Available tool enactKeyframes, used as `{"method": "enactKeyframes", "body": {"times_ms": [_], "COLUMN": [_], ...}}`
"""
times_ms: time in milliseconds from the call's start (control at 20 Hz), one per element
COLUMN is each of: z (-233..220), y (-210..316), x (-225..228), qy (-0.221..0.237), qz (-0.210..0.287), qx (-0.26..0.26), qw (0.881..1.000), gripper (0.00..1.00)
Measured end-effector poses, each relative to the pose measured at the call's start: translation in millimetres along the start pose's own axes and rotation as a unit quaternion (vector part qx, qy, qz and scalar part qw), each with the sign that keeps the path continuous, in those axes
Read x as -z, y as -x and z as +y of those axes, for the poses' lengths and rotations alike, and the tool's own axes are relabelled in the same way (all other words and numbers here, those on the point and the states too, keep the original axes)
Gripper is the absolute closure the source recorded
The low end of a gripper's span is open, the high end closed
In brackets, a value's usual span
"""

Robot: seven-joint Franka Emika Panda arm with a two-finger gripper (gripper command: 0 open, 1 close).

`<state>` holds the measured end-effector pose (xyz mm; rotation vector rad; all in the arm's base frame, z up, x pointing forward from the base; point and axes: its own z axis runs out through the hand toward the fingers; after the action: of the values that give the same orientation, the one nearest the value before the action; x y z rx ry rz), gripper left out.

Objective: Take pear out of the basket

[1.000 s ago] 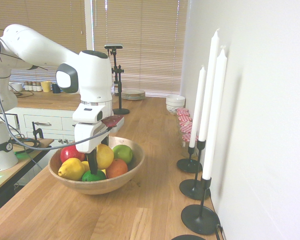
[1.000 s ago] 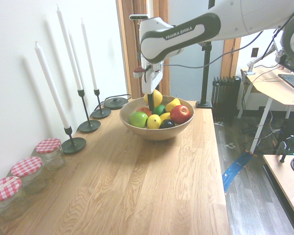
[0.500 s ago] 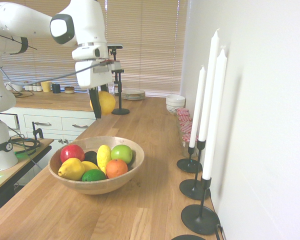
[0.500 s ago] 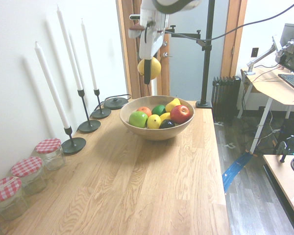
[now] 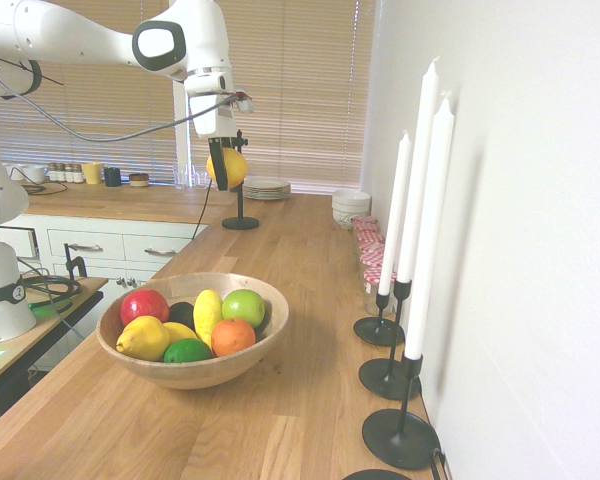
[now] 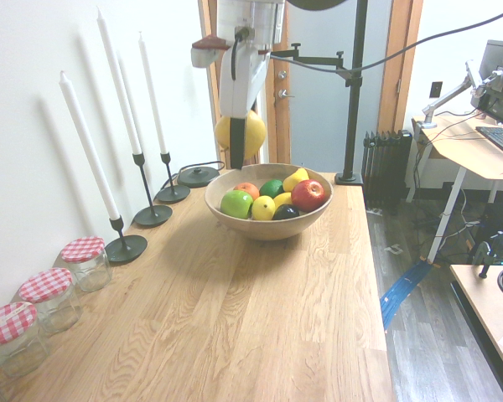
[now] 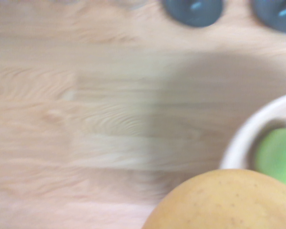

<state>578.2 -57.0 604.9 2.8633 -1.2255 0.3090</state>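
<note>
The golden-yellow pear (image 5: pixel 231 167) (image 6: pixel 241 134) (image 7: pixel 224 202) hangs high in the air, clear of the basket, with my gripper (image 5: pixel 221 172) (image 6: pixel 237 149) shut on it. The basket (image 5: pixel 202 371) (image 6: pixel 268 227), a wide light-wood bowl, sits on the wooden counter below and holds several other fruits: a red apple, a green apple, a lemon, an orange and a lime. In the second exterior view the pear is above the left part of the bowl's rim. The wrist view shows the bowl's rim (image 7: pixel 245 136) beside bare counter.
Three tall white candles in black holders (image 5: pixel 398 435) (image 6: pixel 126 247) line the wall beside the bowl. Jars with red checked lids (image 6: pixel 84 260) stand further along the wall. Stacked plates (image 5: pixel 266 187) and white bowls (image 5: pixel 351 205) sit at the counter's far end.
The arm lifted the pear out of the bowl, raised it high, then carried it sideways off the bowl, toward the counter's far end. The other fruits stayed put.
</note>
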Motion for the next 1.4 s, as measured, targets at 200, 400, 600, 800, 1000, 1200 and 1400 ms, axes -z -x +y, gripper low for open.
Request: {"method": "enactKeyframes", "body": {"times_ms": [200,400,600,800,1000,1200,1400], "z": [-12.5,-9.9,-7.0,-10.5,-14.6,-12.6,-16.5], "y": [29.6,39.4,43.8,43.2,42.1,32.9,25.3], "x": [-22.0,-66.3,-113.1,-155.6,-181.8,-203.1,-216.5], "qy": [0.001,0.009,0.014,0.023,0.027,0.028,0.030], "qz": [-0.009,-0.023,-0.039,-0.053,-0.059,-0.064,-0.066], "qx": [0.001,-0.007,-0.018,-0.028,-0.035,-0.046,-0.050], "qw": [1.000,1.000,0.999,0.998,0.997,0.996,0.996], "gripper": [1.00,1.00,1.00,1.00,1.00,1.00,0.00]}}
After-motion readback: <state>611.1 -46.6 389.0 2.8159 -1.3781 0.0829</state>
